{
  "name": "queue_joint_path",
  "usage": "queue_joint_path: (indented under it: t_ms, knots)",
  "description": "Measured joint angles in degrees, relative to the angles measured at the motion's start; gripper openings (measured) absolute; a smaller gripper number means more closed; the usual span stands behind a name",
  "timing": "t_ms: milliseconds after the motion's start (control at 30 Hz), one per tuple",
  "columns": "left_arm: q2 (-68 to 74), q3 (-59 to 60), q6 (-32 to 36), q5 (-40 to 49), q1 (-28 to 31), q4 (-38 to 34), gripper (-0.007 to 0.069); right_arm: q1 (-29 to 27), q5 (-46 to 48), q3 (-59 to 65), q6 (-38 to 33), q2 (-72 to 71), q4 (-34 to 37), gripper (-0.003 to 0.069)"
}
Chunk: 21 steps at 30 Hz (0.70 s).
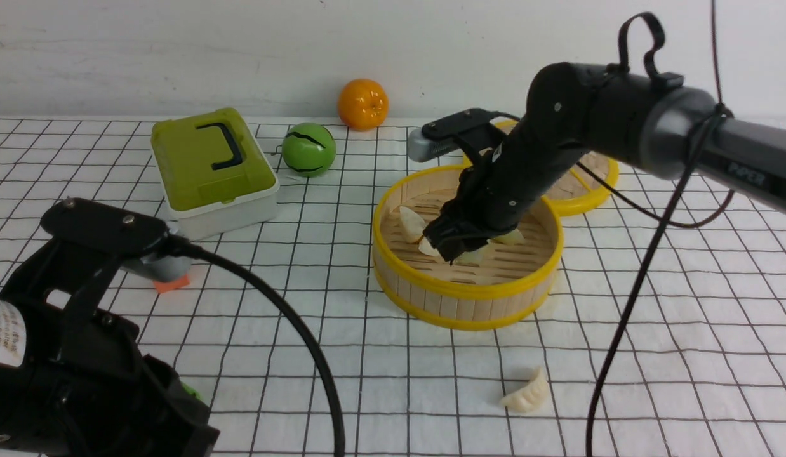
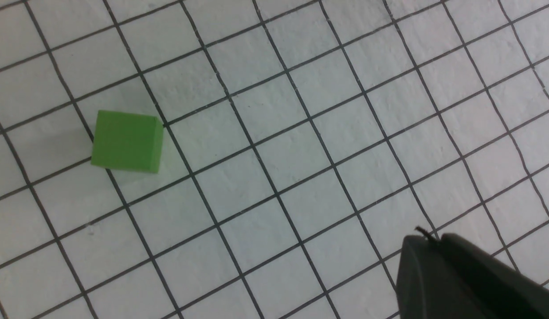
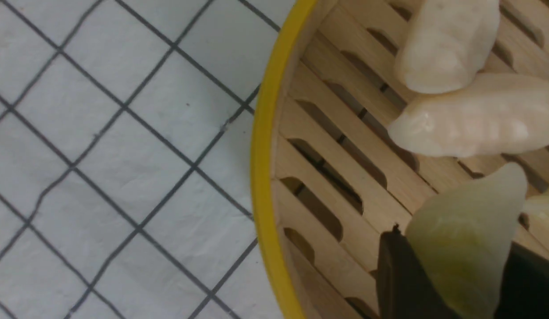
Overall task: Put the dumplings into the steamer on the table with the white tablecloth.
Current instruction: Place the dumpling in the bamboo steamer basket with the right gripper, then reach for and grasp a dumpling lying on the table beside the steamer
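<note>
Between the narrowed jaws of my right gripper (image 1: 455, 249), low inside the steamer (image 3: 262, 168), I clamp a pale green dumpling (image 3: 465, 230); its long axis runs out past my fingertips (image 3: 398, 274), tip aimed at two cream dumplings (image 3: 474, 117) lying just ahead on the slatted floor.
</note>
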Motion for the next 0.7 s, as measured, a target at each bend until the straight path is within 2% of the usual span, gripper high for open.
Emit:
queue_joint_path:
  t_ms: [100, 200, 233, 267, 300, 367, 533, 700]
  knots:
    - [0.0, 0.0, 0.8, 0.0, 0.0, -0.2, 0.0031, 0.0, 0.1, -0.1, 0.0, 1.7, -1.0, 0.0248]
    - [0.0, 0.0, 0.9, 0.0, 0.0, -0.4, 0.0037, 0.0, 0.1, -0.1, 0.1, 2.5, -1.9, 0.0346]
    - [0.0, 0.0, 0.9, 0.0, 0.0, -0.4, 0.0037, 0.0, 0.1, -0.1, 0.1, 2.5, -1.9, 0.0352]
    - [0.0, 0.0, 0.9, 0.0, 0.0, -0.5, 0.0038, 0.0, 0.6, -0.4, 0.1, 2.5, -1.9, 0.0398]
    - [0.0, 0.0, 0.9, 0.0, 0.0, -0.5, 0.0038, 0.0, 0.7, -0.6, 0.1, 2.5, -1.9, 0.0409]
    - [0.0, 0.0, 0.9, 0.3, 0.0, -0.5, 0.0039, 0.0, 4.0, -2.8, 0.1, 1.8, -2.7, 0.046]
    - [0.0, 0.0, 0.9, 0.9, 0.0, -0.5, 0.0039, 0.0, 18.1, -9.5, 0.1, -3.2, -5.1, 0.0497]
    - [0.0, 0.0, 0.9, 0.9, 0.0, -0.6, 0.0039, -0.1, 20.5, -6.5, 1.3, -11.0, -6.1, 0.05]
